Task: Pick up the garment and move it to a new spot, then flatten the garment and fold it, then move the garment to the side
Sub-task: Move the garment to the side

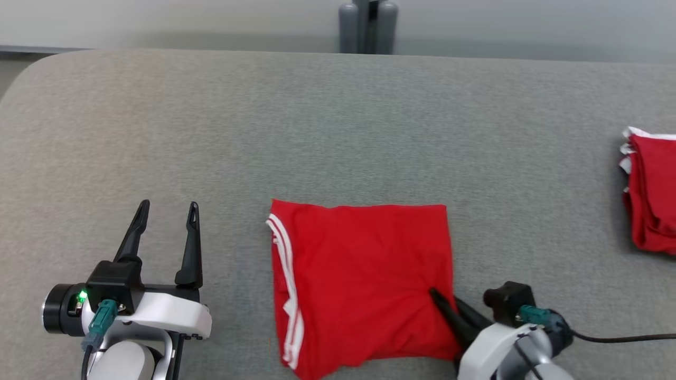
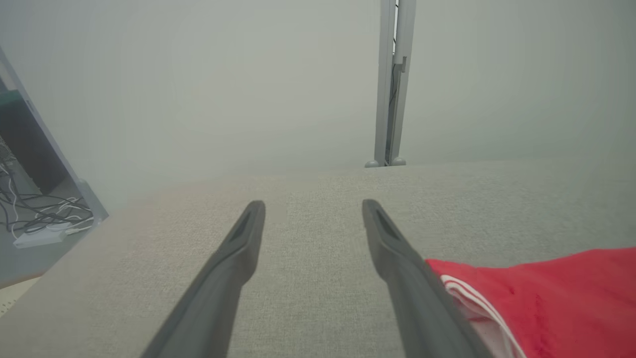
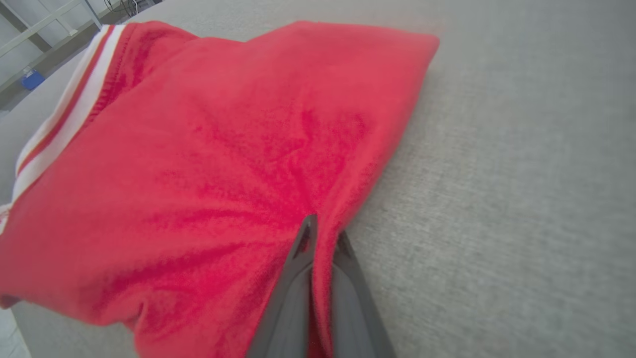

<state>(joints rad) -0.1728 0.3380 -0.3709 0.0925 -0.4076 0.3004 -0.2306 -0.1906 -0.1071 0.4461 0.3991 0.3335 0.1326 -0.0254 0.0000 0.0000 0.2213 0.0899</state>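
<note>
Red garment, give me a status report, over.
Right gripper shut on red garment, near right edge. Left gripper open, empty, beside it. Red clothes pile far right, nothing in the way.

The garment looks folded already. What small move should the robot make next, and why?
Probably lift the right hand slightly and begin carrying the red garment rightward. That hand is shut on the garment's right edge, the fold looks finished, and a pile of red clothes lies on that side.
</note>
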